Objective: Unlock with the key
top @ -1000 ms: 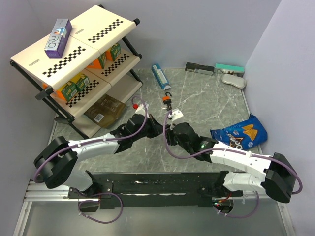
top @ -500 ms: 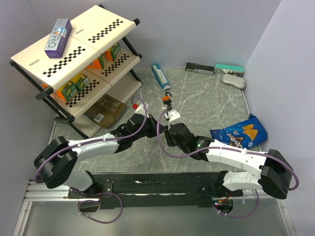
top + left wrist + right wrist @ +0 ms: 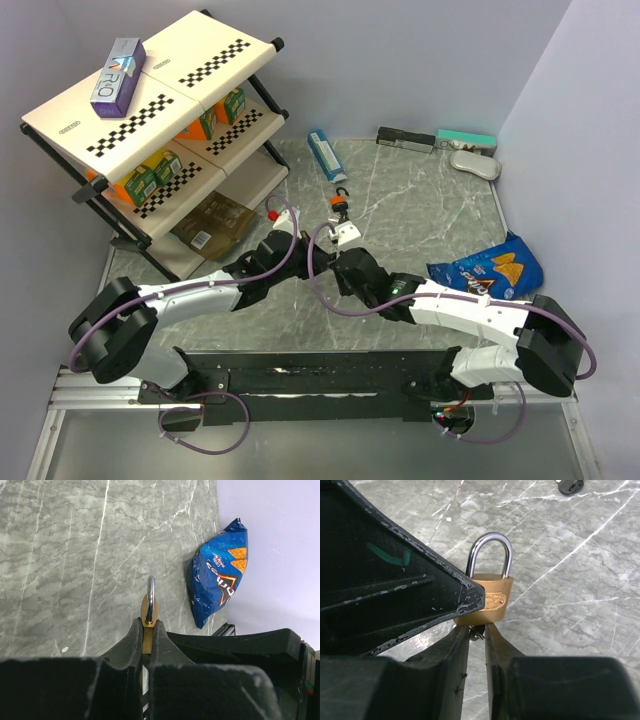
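A small brass padlock (image 3: 149, 611) with a steel shackle is pinched by its body in my left gripper (image 3: 146, 625), shackle pointing away. In the right wrist view the same brass padlock (image 3: 492, 600) hangs at the tip of the left finger (image 3: 395, 595). The tiny dark key (image 3: 476, 633) sits at the lock's underside, between the jaws of my right gripper (image 3: 477, 630), which is shut on it. In the top view the left gripper (image 3: 316, 257) and the right gripper (image 3: 336, 266) meet tip to tip at the table's middle; the lock and key are hidden there.
An orange-and-black hook (image 3: 342, 207) lies just behind the grippers. A blue chips bag (image 3: 487, 272) lies at the right and also shows in the left wrist view (image 3: 218, 572). A shelf rack (image 3: 150, 130) stands at the left, with a brown packet (image 3: 212, 225) by it. A toothpaste box (image 3: 326, 154) lies at the back.
My right arm has reached further left, bringing its gripper up against the left gripper. The left arm has hardly moved.
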Motion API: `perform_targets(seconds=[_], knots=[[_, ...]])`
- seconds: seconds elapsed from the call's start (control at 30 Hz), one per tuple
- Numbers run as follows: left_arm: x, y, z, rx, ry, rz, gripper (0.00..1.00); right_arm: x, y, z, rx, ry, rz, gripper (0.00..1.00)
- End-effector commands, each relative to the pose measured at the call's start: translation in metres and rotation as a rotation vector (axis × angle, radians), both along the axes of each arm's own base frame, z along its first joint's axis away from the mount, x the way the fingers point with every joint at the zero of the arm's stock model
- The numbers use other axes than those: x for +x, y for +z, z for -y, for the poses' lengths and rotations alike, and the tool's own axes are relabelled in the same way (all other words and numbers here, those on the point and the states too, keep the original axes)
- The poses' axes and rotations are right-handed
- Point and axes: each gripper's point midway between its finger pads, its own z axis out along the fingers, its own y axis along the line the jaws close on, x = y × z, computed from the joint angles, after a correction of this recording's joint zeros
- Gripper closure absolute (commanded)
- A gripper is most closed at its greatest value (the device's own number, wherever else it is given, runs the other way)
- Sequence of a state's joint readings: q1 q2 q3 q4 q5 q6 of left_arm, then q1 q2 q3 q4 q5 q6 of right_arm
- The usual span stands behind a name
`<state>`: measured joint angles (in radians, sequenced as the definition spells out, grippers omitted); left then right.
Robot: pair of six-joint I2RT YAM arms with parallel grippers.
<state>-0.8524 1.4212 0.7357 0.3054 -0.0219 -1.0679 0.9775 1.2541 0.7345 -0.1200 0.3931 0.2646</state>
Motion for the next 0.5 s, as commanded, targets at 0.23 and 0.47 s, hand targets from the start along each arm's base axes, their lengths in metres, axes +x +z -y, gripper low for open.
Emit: perform_targets(seconds=[0.23,0.47], knots=[[-0.003,0.039,0.014,-0.119,-0.053,0.061,0.99,0.01,0.027,-0.014,0.085,-0.028,0.04,0.9],[-0.013,0.048,0.02,-0.155,-0.126,0.107,0.99,0.009,0.032,-0.016,0.199,-0.005,0.021,1.0]])
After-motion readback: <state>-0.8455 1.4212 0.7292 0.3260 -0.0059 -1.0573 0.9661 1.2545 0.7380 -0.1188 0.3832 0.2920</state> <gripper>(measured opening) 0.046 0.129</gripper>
